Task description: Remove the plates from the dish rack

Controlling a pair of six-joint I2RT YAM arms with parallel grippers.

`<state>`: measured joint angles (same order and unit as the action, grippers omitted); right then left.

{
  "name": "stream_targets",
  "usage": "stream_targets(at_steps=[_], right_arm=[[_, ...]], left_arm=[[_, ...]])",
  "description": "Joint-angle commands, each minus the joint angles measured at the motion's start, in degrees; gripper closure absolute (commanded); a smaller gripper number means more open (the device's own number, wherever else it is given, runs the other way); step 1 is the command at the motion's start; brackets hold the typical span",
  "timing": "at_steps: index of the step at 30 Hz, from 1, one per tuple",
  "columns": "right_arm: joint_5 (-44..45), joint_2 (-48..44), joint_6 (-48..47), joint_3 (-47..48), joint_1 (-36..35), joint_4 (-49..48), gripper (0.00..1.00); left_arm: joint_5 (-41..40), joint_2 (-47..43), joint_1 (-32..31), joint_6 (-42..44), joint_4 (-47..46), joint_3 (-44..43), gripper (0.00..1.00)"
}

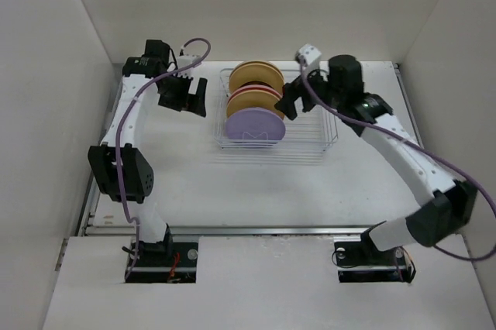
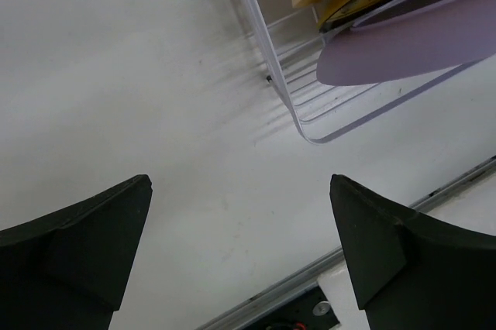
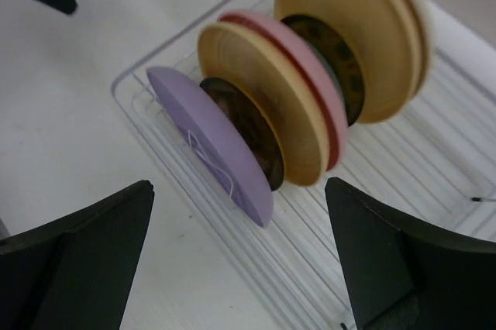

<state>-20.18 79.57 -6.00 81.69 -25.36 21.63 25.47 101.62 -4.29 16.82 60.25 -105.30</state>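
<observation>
The silver wire dish rack [image 1: 310,144] stands at the back middle of the table. Several plates stand on edge in its left half. A lavender plate [image 1: 254,125] is nearest, a pink one [image 1: 254,96] stands behind it, and a tan one [image 1: 256,74] is at the back. In the right wrist view a dark patterned plate [image 3: 248,128] sits between the lavender plate [image 3: 209,140] and a cream one [image 3: 256,97]. My right gripper [image 3: 240,184] hangs open over the rack, just right of the plates. My left gripper [image 2: 240,183] is open above bare table, left of the rack [image 2: 271,59].
A metal rail [image 1: 271,229] runs along the table's near edge, in front of both arm bases. White walls close in the left, right and back sides. The right half of the rack [image 3: 387,183] holds no plates.
</observation>
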Motion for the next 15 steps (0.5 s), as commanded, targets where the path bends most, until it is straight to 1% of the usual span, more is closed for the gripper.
stream_targets(at_steps=[1,2,5,6,8,9,12,13,15], right_arm=[[0.05,7.76,-7.18,4.25,-3.37,2.27,0.03],[0.67,9.36,-7.97,5.14,-3.98,2.89,0.06],[1.90,14.71,-7.97,6.29,-4.87,1.49,0.09],[2.51,15.87,-7.97,6.90,-5.48,1.49,0.14],[4.71,17.80,-7.97,7.60,-6.01,1.49,0.18],[4.72,19.03,-7.97,8.13,-6.01,0.97,0.25],[5.24,18.52,-7.45,6.74,-7.06,-1.76,0.39],[5.24,18.52,-7.45,6.73,-7.07,-1.76,0.53],[6.38,17.99,-7.45,5.50,-7.59,-2.56,0.68]], left_arm=[[0.46,-0.66,-0.36,-4.60,-4.78,0.53,0.00],[-0.16,0.58,-0.89,-4.60,-4.79,-1.82,0.00],[-0.16,5.50,-3.60,-4.60,-2.25,-6.66,0.02],[-0.16,6.21,-4.22,-4.60,-2.24,-6.68,0.04],[-0.16,6.91,-5.72,-4.60,-2.24,-5.98,0.04],[-0.77,6.92,-5.72,-4.60,-3.02,-4.41,0.04],[-0.78,8.15,-6.25,-5.83,-4.26,-2.47,0.05],[-0.78,8.15,-6.25,-5.83,-4.26,-2.46,0.05],[-0.78,9.64,-6.25,-6.62,-4.26,-1.76,0.08]])
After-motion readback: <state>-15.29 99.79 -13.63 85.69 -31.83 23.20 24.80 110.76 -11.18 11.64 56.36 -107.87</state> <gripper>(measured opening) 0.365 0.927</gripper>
